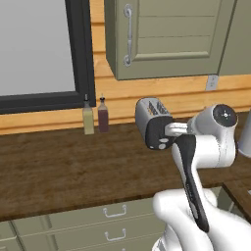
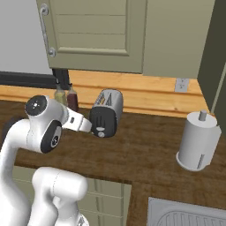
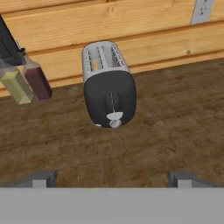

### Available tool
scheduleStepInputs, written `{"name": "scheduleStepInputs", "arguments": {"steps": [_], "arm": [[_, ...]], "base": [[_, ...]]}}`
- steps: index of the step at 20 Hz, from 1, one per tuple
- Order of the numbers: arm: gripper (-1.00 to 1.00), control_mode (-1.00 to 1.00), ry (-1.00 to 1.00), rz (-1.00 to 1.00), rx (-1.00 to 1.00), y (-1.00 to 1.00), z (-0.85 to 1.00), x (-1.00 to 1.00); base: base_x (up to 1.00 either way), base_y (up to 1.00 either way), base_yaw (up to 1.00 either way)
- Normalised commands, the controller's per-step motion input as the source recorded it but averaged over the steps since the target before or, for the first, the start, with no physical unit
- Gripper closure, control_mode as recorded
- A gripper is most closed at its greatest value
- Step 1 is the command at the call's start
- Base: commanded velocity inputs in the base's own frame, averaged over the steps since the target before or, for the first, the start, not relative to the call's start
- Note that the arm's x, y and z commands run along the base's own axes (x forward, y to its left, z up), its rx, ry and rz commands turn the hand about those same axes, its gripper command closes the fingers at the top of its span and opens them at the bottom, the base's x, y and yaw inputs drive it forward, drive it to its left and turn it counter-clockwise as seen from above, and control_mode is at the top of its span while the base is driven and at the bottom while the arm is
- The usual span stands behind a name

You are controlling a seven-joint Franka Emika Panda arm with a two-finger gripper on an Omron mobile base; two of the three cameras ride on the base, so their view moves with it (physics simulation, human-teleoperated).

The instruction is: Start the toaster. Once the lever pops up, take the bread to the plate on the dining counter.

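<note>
Right now the claw (image 3: 112,178) stands wide, its two dark finger tips (image 3: 41,178) far apart at the bottom of the hand view, with nothing between them but bare wood. It holds nothing and touches nothing. It is aimed at the black end of the toaster (image 3: 108,87), which sits straight ahead of it and a little apart.

From the base cameras the arm reaches forward to the toaster (image 1: 153,122), with the hand showing between the wrist and the toaster in the left view and close up against the black end panel in the right view (image 2: 106,114); whether it touches there I cannot tell.

The toaster is small, rounded and silver-grey, and it stands upright on the dark wood counter (image 1: 59,162) near the back wall. Its black end panel faces the arm, and a small pale knob (image 3: 115,123) sits low on that panel, with a pale lever piece just above it. On top are two slots; a bit of tan shows in one (image 3: 94,64), which may be the bread, but it is too small to be sure.

Left of the toaster, by the wall, two bottles stand side by side: a yellowish one (image 1: 88,118) and a dark red one (image 1: 103,116), nearly touching. To the right, well apart from the toaster, stands a paper towel roll (image 2: 197,141) on its holder. A wall socket (image 2: 181,84) is set in the wooden wall behind, and olive cabinet doors (image 2: 95,33) hang above. Drawers (image 1: 98,223) run under the counter.
</note>
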Motion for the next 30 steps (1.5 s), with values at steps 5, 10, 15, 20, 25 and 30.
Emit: {"name": "scheduleStepInputs", "arguments": {"steps": [5,10,15,20,25,30], "arm": [[-1.00,-1.00,0.07,0.04,0.08,0.00,0.17,-0.05],[-1.00,-1.00,0.00,0.00,0.00,0.00,0.00,0.00],[-1.00,-1.00,0.00,0.00,0.00,0.00,0.00,0.00],[-1.00,-1.00,0.00,0.00,0.00,0.00,0.00,0.00],[-1.00,-1.00,0.00,0.00,0.00,0.00,0.00,0.00],[-1.00,-1.00,0.00,0.00,0.00,0.00,0.00,0.00]], "base": [[0.00,0.00,0.00],[0.00,0.00,0.00],[0.00,0.00,0.00],[0.00,0.00,0.00],[0.00,0.00,0.00],[0.00,0.00,0.00]]}}
